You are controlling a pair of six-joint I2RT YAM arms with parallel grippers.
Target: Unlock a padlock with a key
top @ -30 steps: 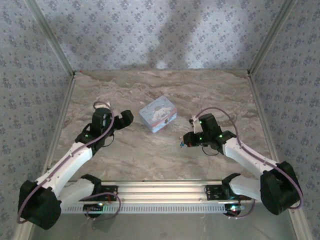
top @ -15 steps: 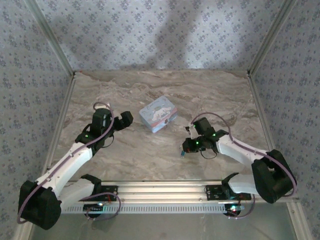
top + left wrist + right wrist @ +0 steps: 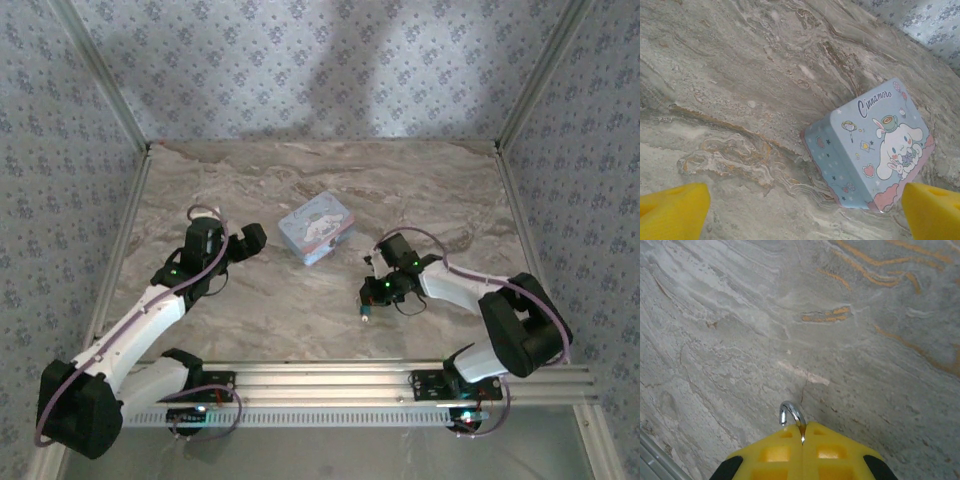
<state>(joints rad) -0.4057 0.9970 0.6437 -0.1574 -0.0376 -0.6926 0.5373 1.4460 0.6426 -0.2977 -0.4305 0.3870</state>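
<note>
I'm seeing the cartoon tin (image 3: 875, 150) lying tilted ahead of my left gripper (image 3: 804, 210), its fingers spread wide and empty. My right gripper (image 3: 803, 431) is pinching the padlock (image 3: 783, 415), whose shackle is poking forward over the bare marble.

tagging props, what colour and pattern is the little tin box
Light blue tin box with a white cartoon character and doodles; left wrist view best.

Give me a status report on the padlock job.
Left gripper open, near the tin. Right gripper shut on the padlock, shackle poking out. Tin stands clear of it.
</note>
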